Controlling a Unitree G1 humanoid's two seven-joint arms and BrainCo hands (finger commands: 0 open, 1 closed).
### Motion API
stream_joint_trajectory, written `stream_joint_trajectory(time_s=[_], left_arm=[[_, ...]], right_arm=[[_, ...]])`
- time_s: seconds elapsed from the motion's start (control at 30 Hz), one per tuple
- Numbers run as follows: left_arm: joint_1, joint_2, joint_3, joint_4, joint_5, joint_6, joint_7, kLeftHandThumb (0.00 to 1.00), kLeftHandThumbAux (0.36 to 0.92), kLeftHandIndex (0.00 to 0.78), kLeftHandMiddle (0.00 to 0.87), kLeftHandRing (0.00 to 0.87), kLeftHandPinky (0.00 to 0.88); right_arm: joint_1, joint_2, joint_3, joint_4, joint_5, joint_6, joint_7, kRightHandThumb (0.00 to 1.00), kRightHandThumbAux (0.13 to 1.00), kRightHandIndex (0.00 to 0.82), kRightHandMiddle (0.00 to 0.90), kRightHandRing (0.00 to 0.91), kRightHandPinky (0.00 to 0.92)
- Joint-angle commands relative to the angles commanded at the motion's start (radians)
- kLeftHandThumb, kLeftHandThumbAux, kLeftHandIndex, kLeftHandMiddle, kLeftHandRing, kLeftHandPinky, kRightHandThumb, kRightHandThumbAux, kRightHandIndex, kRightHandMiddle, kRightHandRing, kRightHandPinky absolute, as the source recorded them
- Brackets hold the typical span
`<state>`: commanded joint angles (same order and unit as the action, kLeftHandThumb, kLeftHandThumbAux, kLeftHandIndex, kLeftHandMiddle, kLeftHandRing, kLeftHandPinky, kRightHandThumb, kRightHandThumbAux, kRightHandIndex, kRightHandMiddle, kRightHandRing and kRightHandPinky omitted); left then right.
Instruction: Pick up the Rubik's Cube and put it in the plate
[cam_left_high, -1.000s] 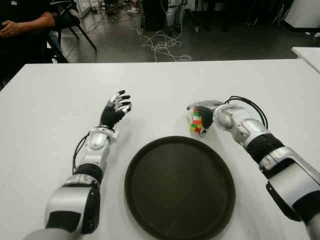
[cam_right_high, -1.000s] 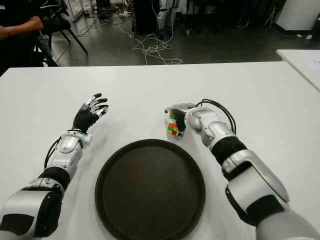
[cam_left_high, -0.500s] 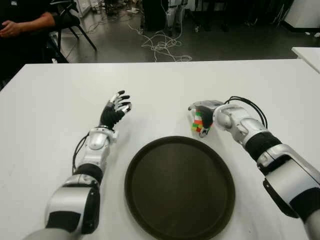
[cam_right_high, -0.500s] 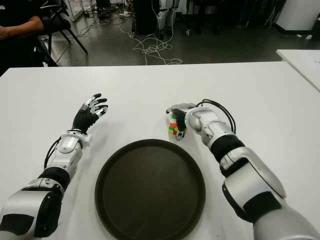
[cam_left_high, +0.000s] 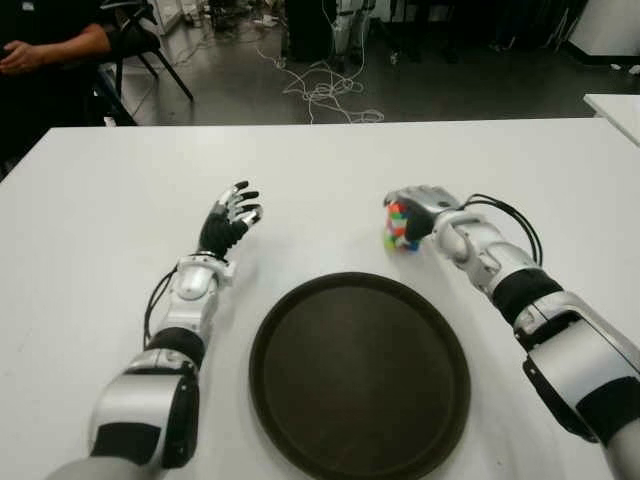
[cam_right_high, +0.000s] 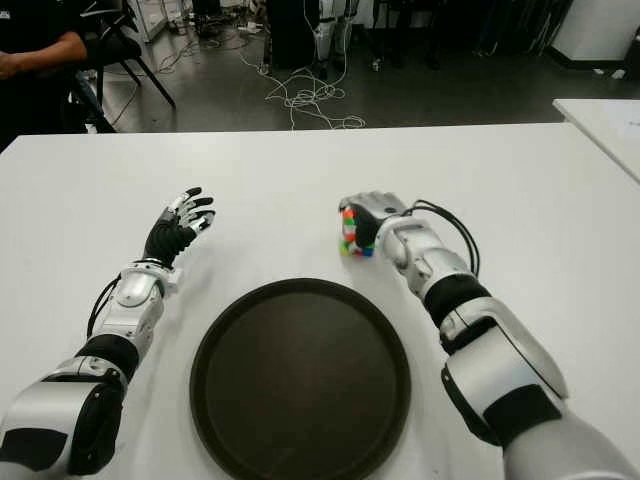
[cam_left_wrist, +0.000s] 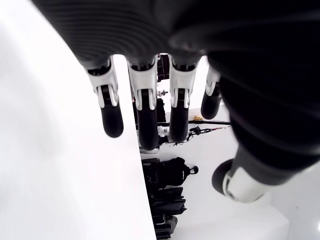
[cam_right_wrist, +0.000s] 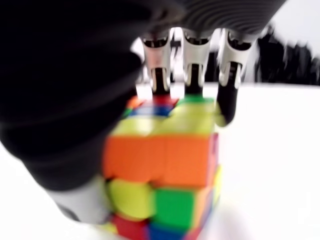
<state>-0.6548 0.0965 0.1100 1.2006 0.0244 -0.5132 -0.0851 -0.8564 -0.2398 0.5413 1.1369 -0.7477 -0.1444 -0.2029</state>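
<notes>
Already your right hand (cam_left_high: 425, 205) gripped the multicoloured plastic Rubik's Cube (cam_left_high: 400, 226) just beyond the round dark plate (cam_left_high: 360, 375); light, rigid, slick-faced, it needed opposite-face pressure, while your left hand (cam_left_high: 228, 222) lay spread

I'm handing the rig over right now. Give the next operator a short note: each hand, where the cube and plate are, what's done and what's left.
Right hand: fingers closed on the Rubik's Cube, beyond the plate's far right rim. Whether the cube is clear of the table cannot be told.
Left hand: open, empty, idle over the table to the left of the plate.
Plate: dark, round, empty, front and centre between the two arms.
Done: cube grasped.
Left: carry the cube in over the plate, set it down inside, then open the right hand and pull back.
</notes>
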Motion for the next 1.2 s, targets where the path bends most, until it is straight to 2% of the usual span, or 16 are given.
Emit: stream_joint_trajectory(time_s=[0.63, 1.2], left_arm=[[0.002, -0.002, -0.002, -0.004, 0.0, -0.008, 0.001, 0.19, 0.704, 0.11, 0.216, 0.214, 0.194], [0.003, -0.004, 0.003, -0.006, -0.005, -0.006, 0.003, 0.195, 0.703, 0.108, 0.213, 0.212, 0.192]], right_arm=[[-0.008, 0.016, -0.026, 0.081, 0.034, -0.022, -0.147, 0.697, 0.737, 0.412, 0.475, 0.487, 0.537], [-0.015, 0.025, -0.039, 0.107, 0.035, -0.021, -0.197, 0.696, 0.737, 0.414, 0.474, 0.489, 0.534]])
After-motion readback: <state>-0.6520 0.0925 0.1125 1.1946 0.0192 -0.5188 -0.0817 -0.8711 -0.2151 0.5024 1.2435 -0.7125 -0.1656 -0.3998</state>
